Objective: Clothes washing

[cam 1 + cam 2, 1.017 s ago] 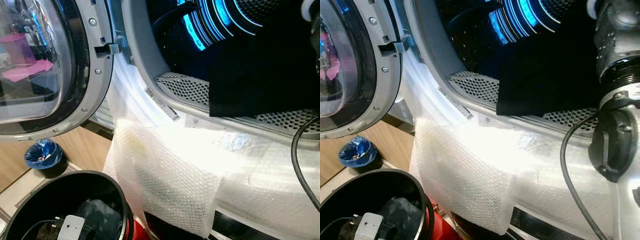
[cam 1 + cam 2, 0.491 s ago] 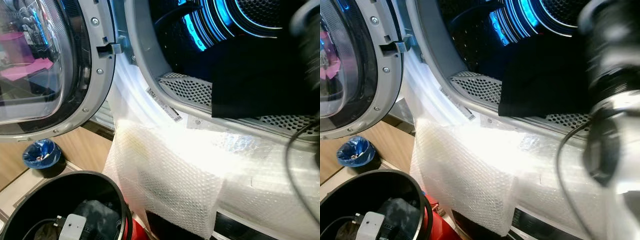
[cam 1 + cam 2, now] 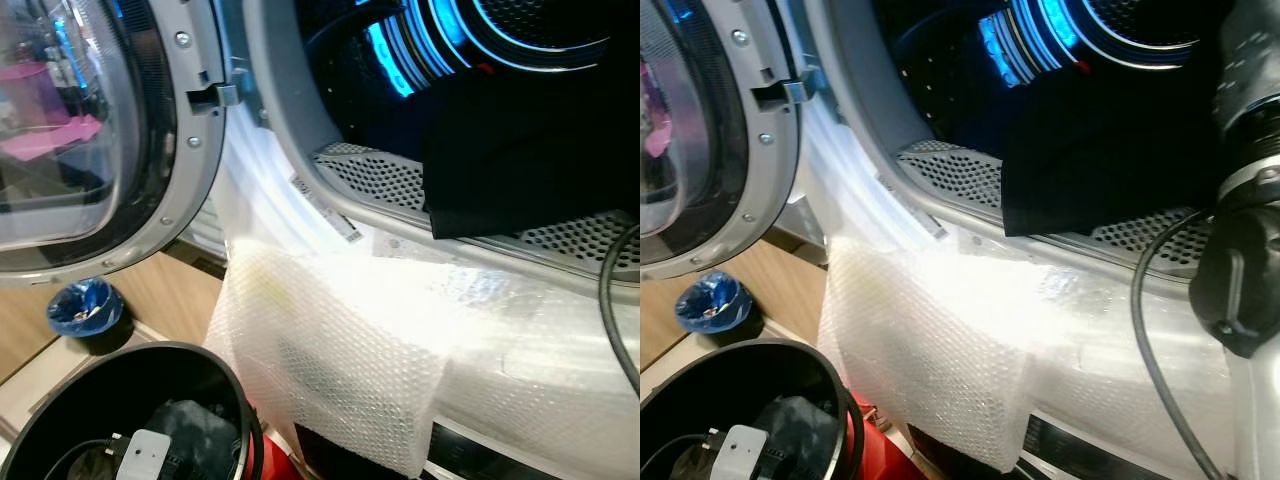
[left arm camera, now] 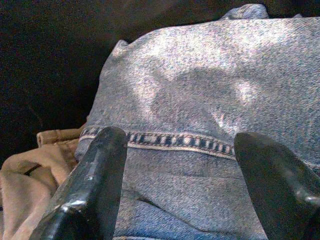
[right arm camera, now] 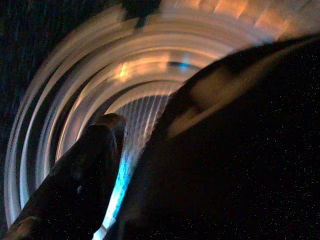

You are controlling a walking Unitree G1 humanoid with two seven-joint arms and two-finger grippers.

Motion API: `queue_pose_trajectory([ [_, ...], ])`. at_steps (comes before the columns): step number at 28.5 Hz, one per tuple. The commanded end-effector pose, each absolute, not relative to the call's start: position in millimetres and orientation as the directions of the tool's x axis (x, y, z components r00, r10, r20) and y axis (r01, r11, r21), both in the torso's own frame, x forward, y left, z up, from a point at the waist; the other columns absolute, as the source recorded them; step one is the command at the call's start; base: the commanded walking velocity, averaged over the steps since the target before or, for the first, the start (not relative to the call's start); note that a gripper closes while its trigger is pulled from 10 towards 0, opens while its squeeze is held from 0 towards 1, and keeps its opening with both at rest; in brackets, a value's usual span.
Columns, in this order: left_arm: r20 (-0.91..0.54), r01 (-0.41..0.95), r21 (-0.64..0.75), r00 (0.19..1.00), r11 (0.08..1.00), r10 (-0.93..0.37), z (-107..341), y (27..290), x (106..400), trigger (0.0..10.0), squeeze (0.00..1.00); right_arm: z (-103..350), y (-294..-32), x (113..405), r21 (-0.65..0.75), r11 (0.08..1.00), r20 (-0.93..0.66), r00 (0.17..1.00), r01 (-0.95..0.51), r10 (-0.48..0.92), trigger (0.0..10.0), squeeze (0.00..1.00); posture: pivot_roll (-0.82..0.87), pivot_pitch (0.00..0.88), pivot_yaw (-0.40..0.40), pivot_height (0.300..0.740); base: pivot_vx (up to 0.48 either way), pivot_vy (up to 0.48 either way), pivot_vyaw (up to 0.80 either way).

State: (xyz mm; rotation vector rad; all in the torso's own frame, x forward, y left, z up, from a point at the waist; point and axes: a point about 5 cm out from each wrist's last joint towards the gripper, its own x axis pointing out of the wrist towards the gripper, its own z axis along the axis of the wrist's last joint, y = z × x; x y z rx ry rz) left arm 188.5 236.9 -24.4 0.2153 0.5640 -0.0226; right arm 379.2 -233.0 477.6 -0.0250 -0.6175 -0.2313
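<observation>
Right gripper [image 5: 125,165]: inside washer drum [image 3: 470,30]; fingers open beside black garment [image 3: 530,150]
Black garment: hangs over perforated drum lip [image 3: 380,180]
Left gripper [image 4: 175,190]: fingers spread wide over blue denim [image 4: 210,90]; tan cloth [image 4: 35,165] beside it
Door [image 3: 90,130]: swung open at left
Bubble wrap [image 3: 340,350]: draped over washer front
Black basket [image 3: 120,420]: below door, on floor

The right arm [image 3: 1250,200] reaches forward and up on the right side of the head views, its silver wrist and black joint housing showing, with a black cable looping down beside it. The right gripper [image 5: 135,165] appears dark and blurred. The left gripper [image 4: 182,165] points downward, its two black fingers [image 4: 95,185] spread wide apart.
</observation>
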Motion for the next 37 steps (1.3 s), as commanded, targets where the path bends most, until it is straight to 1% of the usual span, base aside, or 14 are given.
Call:
queue_pose_trajectory([
  [1, -0.580, 0.093, 0.189, 0.814, 0.978, 0.035, -33.7, 235.5, 177.4, 10.0, 0.00, 413.7, -224.3, 407.5, -0.020, 0.988, 0.326, 0.936, 0.151, -0.137, 10.0, 1.00, 0.03, 0.074, 0.054, 0.740, 0.000, 0.000, 0.00],
  [4, -0.590, 0.101, 0.186, 0.807, 0.977, 0.029, -35.2, 235.5, 176.5, 10.0, 0.00, 391.2, -210.1, 415.9, -0.089, 0.993, 0.246, 0.968, 0.074, -0.050, 10.0, 1.00, 0.03, 0.076, 0.057, 0.740, 0.000, 0.000, 0.00],
  [8, -0.587, 0.103, 0.187, 0.809, 0.977, 0.027, -34.3, 235.6, 177.8, 10.0, 0.00, 448.6, -216.8, 396.8, 0.040, 0.995, 0.473, 0.875, 0.096, -0.104, 10.0, 1.00, 0.03, 0.077, 0.056, 0.740, 0.000, 0.000, 0.00],
  [10, -0.575, 0.090, 0.193, 0.817, 0.977, 0.038, -32.3, 237.0, 179.9, 10.0, 0.00, 515.4, -241.3, 353.6, 0.170, 0.971, 0.721, 0.650, 0.170, -0.240, 10.0, 1.00, 0.03, 0.079, 0.052, 0.740, 0.000, 0.000, 0.00],
  [12, -0.574, 0.089, 0.194, 0.818, 0.977, 0.040, -32.1, 237.2, 180.1, 10.0, 0.00, 520.2, -244.5, 349.1, 0.183, 0.967, 0.735, 0.629, 0.174, -0.253, 10.0, 1.00, 0.03, 0.079, 0.052, 0.740, 0.000, 0.000, 0.00],
  [14, -0.574, 0.089, 0.193, 0.818, 0.977, 0.039, -32.3, 236.8, 180.0, 10.0, 0.00, 513.0, -243.9, 354.8, 0.190, 0.970, 0.705, 0.667, 0.149, -0.241, 10.0, 1.00, 0.03, 0.079, 0.054, 0.740, 0.000, 0.000, 0.00],
  [20, -0.596, 0.122, 0.185, 0.803, 0.975, 0.013, -35.8, 232.2, 178.7, 10.0, 0.00, 382.0, -207.7, 418.0, -0.008, 0.999, 0.256, 0.966, 0.047, -0.044, 10.0, 1.00, 0.03, 0.077, 0.061, 0.740, 0.000, 0.000, 0.00],
  [22, -0.595, 0.122, 0.185, 0.803, 0.975, 0.013, -35.6, 232.3, 178.9, 10.0, 0.00, 384.8, -206.4, 417.6, 0.005, 0.999, 0.269, 0.962, 0.038, -0.037, 10.0, 1.00, 0.03, 0.077, 0.061, 0.740, 0.000, 0.000, 0.00],
  [26, -0.582, 0.098, 0.190, 0.812, 0.977, 0.032, -32.9, 236.3, 181.3, 10.0, 0.00, 495.4, -236.1, 368.0, 0.175, 0.981, 0.664, 0.726, 0.083, -0.179, 10.0, 1.00, 0.03, 0.077, 0.061, 0.740, 0.000, 0.000, 0.00],
  [29, -0.583, 0.099, 0.189, 0.812, 0.977, 0.031, -33.3, 235.9, 181.5, 10.0, 0.00, 499.6, -241.6, 364.4, 0.187, 0.979, 0.661, 0.727, 0.084, -0.189, 10.0, 1.00, 0.03, 0.077, 0.061, 0.740, 0.000, 0.000, 0.00],
  [30, -0.585, 0.105, 0.188, 0.811, 0.977, 0.025, -33.9, 234.6, 181.3, 10.0, 0.00, 489.3, -237.3, 371.3, 0.148, 0.986, 0.630, 0.761, 0.077, -0.154, 10.0, 0.53, 0.02, 0.079, 0.051, 0.740, 0.000, 0.000, 0.00],
  [31, -0.585, 0.105, 0.188, 0.811, 0.977, 0.025, -33.9, 234.6, 181.3, 10.0, 0.00, 489.3, -237.3, 371.3, 0.148, 0.986, 0.630, 0.761, 0.077, -0.154, 10.0, 0.53, 0.02, 0.079, 0.051, 0.740, 0.000, 0.000, 0.00],
  [32, -0.587, 0.113, 0.185, 0.809, 0.976, 0.018, -34.6, 232.6, 181.2, 10.0, 0.00, 463.5, -227.1, 386.3, 0.076, 0.996, 0.550, 0.832, 0.035, -0.071, 10.0, 0.00, 0.03, 0.081, 0.051, 0.740, 0.000, 0.000, 0.00],
  [37, -0.590, 0.115, 0.182, 0.807, 0.976, 0.015, -35.5, 231.6, 179.9, 10.0, 0.00, 437.4, -219.9, 396.6, 0.103, 0.993, 0.496, 0.868, -0.063, 0.004, 10.0, 0.00, 0.03, 0.083, 0.050, 0.740, 0.000, 0.000, 0.00],
])
